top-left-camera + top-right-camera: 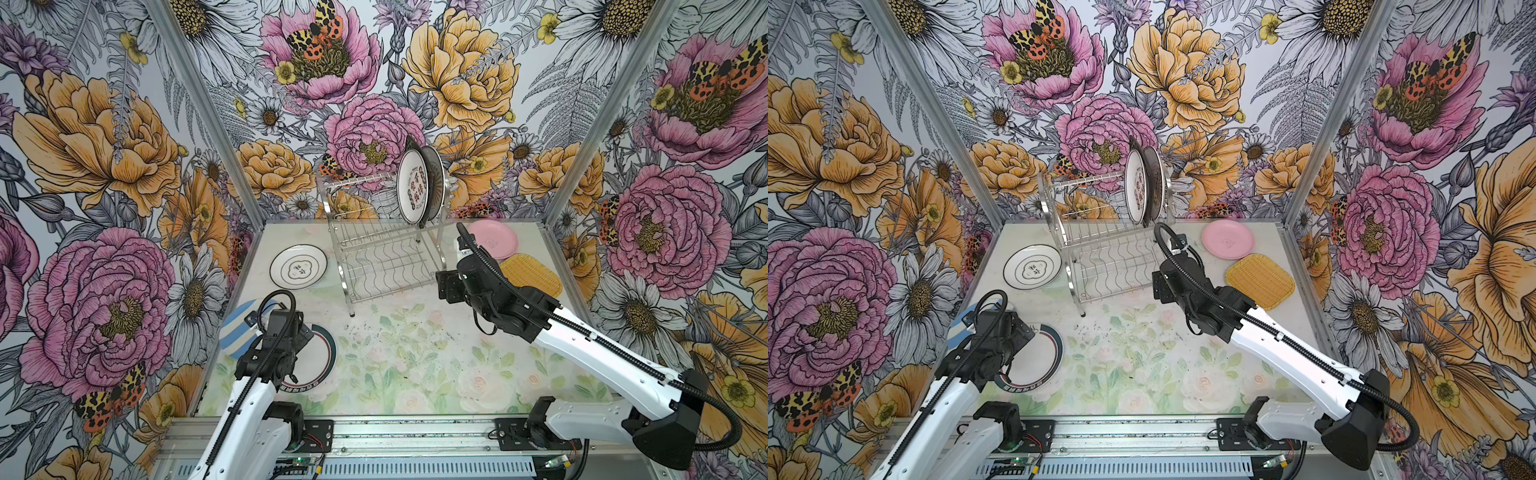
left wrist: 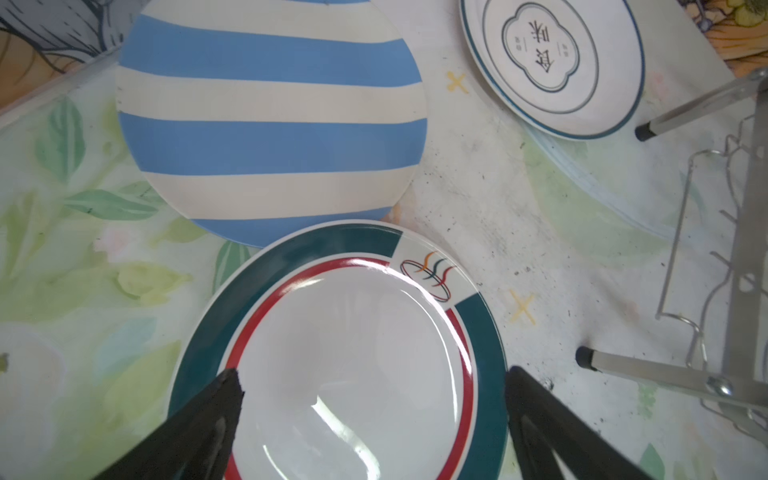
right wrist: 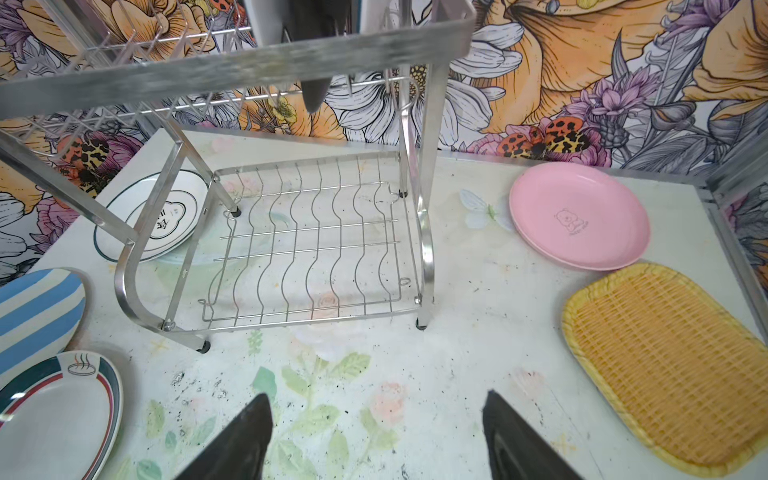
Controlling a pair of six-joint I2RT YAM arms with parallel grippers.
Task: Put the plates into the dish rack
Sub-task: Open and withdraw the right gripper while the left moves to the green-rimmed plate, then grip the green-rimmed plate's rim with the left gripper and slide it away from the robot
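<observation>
Teal-rimmed plate (image 2: 353,324): flat on the table (image 2: 478,187), directly beneath our left gripper (image 2: 374,374), jaws wide across it. Our right gripper (image 3: 378,397), spread and empty, faces the dish rack (image 3: 424,249); we judge left nearer.

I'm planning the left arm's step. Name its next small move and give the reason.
Probably lower the left gripper toward the green-and-red-rimmed plate and pinch its rim. Its fingers stand open above that plate, which lies flat on the table and is not held, while the dish rack has free slots.
</observation>
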